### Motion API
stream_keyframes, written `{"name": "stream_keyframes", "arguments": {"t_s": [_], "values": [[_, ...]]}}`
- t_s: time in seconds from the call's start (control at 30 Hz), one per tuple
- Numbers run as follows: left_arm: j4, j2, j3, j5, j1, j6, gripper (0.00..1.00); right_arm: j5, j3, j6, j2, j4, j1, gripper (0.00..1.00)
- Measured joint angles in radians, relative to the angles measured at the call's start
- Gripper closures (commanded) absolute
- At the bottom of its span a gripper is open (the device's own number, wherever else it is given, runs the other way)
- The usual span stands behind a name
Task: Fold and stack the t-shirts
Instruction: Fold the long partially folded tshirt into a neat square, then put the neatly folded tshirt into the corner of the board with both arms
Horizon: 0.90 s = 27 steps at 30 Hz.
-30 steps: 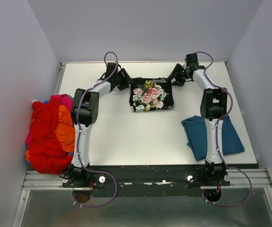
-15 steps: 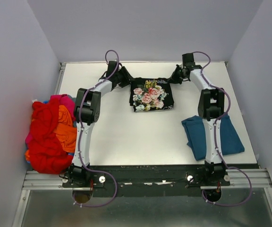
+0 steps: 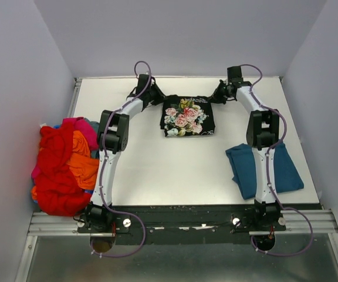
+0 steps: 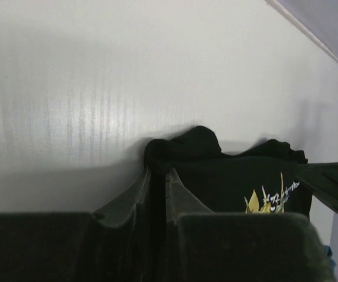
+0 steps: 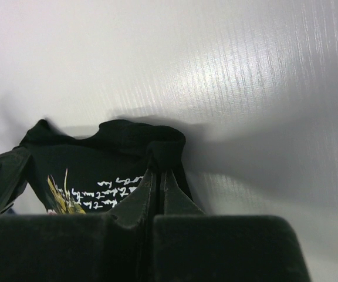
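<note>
Black rose-print t-shirt (image 3: 188, 116) lies flat on the white tabletop (image 3: 157, 170). Left claw (image 4: 157, 173) pinches the shirt's far-left corner. Right claw (image 5: 157, 171) is pressed together on its far-right corner. Teal t-shirt (image 3: 263, 167) lies folded to the near right of it. Heap of red, orange and pink t-shirts (image 3: 63, 167) sits well to its near left. Pale lilac walls (image 3: 181, 35) on three sides.

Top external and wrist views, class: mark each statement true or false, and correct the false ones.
1. The black rose-print t-shirt lies at the far middle of the white table. True.
2. The teal-blue t-shirt lies at the table's far left. False: it lies at the near right.
3. The right gripper is shut on a corner of the black shirt. True.
4. The heap of red and orange t-shirts sits at the table's centre. False: it is at the left edge.
</note>
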Motion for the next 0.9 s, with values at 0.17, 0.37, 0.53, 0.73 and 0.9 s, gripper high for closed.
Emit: {"name": "stream_keyframes", "arguments": {"t_s": [0.17,0.37,0.53,0.73,0.9], "values": [[0.045,0.017,0.005,0.003,-0.007,-0.016,1.00,-0.006,-0.010,-0.008,-0.004,0.013,0.000,0.99],[0.295,-0.127,-0.320,0.002,-0.006,-0.010,1.00,-0.025,-0.198,-0.040,-0.138,0.078,-0.001,0.99],[0.483,-0.332,-0.643,0.002,-0.011,-0.003,1.00,-0.062,-0.409,-0.064,-0.363,0.143,0.008,0.99],[0.693,-0.601,-0.919,0.001,-0.021,-0.012,1.00,-0.095,-0.665,-0.084,-0.632,0.229,0.010,0.99],[0.758,-0.832,-1.093,-0.041,-0.087,-0.006,1.00,-0.087,-0.864,-0.102,-0.844,0.241,0.010,0.99]]}}
